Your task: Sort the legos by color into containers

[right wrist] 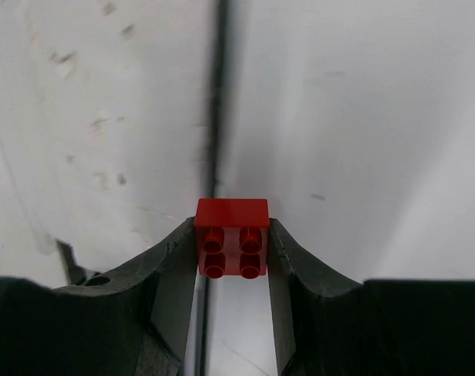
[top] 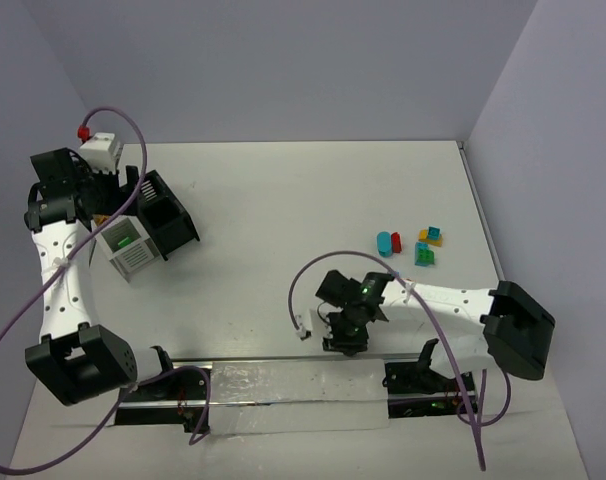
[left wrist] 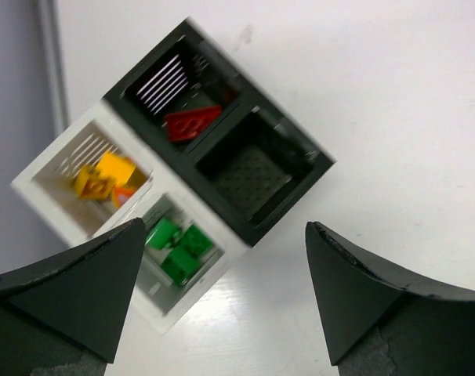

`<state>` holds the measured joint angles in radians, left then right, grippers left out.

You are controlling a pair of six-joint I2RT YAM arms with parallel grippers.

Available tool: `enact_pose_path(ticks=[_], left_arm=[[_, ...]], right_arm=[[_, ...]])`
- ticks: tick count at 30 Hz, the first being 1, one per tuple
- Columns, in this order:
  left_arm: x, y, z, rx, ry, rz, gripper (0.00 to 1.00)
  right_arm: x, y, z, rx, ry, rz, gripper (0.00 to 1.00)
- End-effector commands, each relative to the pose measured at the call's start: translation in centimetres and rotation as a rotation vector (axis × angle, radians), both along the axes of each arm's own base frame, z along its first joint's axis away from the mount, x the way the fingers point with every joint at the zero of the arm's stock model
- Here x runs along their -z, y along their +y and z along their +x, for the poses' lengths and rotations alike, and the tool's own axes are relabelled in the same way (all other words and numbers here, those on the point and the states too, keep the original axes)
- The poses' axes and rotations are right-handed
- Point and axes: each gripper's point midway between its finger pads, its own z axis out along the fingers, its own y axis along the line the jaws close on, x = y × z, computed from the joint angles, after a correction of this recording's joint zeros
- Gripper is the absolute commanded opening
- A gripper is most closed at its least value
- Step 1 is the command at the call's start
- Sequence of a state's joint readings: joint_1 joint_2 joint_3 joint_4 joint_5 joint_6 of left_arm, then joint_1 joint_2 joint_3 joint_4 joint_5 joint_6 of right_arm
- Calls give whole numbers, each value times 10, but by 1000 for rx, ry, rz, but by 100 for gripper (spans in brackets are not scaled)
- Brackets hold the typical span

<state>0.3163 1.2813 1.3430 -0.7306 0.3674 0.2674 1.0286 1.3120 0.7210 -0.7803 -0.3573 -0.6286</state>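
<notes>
My right gripper (right wrist: 231, 244) is shut on a small red lego (right wrist: 231, 235), studs toward the camera, held above the table near its front edge; in the top view that gripper (top: 345, 338) sits low in the middle. My left gripper (left wrist: 222, 258) is open and empty, hovering above the containers (left wrist: 249, 176). One black bin holds a red lego (left wrist: 192, 123) and the other black bin is empty. One white bin holds yellow and orange legos (left wrist: 104, 176), the other green legos (left wrist: 177, 249). Loose red, cyan, yellow and teal legos (top: 411, 245) lie at the right.
A dark seam (right wrist: 216, 117) runs across the table below my right gripper. The container cluster (top: 148, 230) stands at the far left by the wall. A metal strip (top: 283, 385) lines the front edge between the arm bases.
</notes>
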Motion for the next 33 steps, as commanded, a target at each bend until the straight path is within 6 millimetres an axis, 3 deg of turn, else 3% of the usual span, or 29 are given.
enact_pose_path(ticks=[1,2,4,7,9,14,22,33], left_arm=[[-49,-48,11,194,-88,-230,95],[-53,-59,10,217,-73,-303,96],[-57,-80,11,274,-30,-450,96],[-77,-133,3,427,39,-725,96],[-90,-166,-8,518,86,-845,96],[-105,-216,-24,699,138,-952,97],[-103,-247,-40,769,221,-1050,97],[-84,-254,-25,703,269,-1075,93]], right_arm=[[-90,45,79,179,-163,293,0],[-108,53,96,215,-190,342,0],[-165,80,139,273,-279,500,0],[-236,108,189,348,-392,693,0],[-258,127,209,361,-436,780,0],[-307,166,247,383,-474,921,0],[-325,199,261,327,-542,983,0],[-341,214,245,278,-566,1059,0]])
